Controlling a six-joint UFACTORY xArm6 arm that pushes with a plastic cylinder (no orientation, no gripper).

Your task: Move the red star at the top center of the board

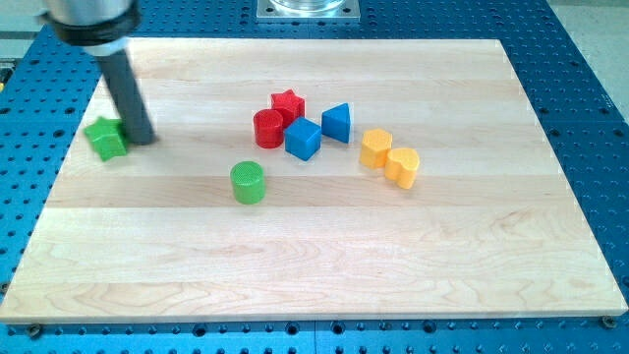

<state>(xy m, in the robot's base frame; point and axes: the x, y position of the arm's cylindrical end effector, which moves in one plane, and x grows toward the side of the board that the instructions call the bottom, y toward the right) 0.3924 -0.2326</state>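
Observation:
The red star [288, 103] lies a little above the board's middle, touching the red cylinder [267, 129] at its lower left. My tip [143, 138] rests on the board at the view's left, right beside the green star [106, 138] and far to the left of the red star.
A blue cube [303, 139] and a blue triangular block [337, 122] sit just right of the red blocks. A yellow block [375, 147] and a yellow heart [402, 166] lie further right. A green cylinder [248, 183] stands below the cluster. The wooden board [314, 265] lies on a blue perforated table.

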